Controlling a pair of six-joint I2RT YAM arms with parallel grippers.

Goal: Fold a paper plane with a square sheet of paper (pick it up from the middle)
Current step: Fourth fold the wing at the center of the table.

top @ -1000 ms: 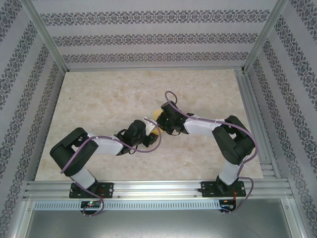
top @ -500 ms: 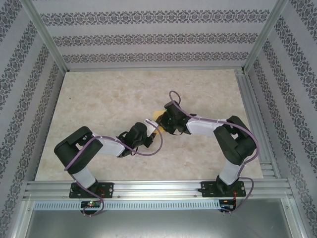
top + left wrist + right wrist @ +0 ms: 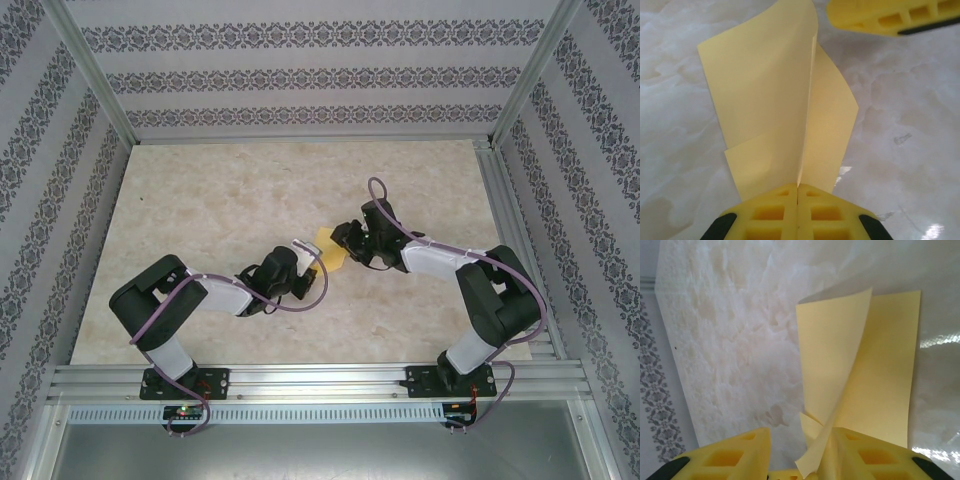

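Nearest the front edge of the table (image 3: 200, 200), the left arm reaches in toward the middle. The left gripper (image 3: 306, 262) has closed on the paper since a second ago. In its wrist view the yellow pads (image 3: 770, 215) press together on the near edge of the square sheet of paper (image 3: 780, 110), pinching it where a crease runs.

The partly folded sheet rises from that pinch in two layered flaps that splay apart over the marbled surface. From above it lies near the middle of the table, between the two grippers, and more of its yellow shows than before.

Just beyond it, the right gripper (image 3: 347, 240) has released the sheet and drawn back to the right, its elbow swung outward as well. Its jaws stand partly apart. In its wrist view a curled corner of the sheet hangs loose in the gap, just beside one finger (image 3: 865, 455), and is not clamped.
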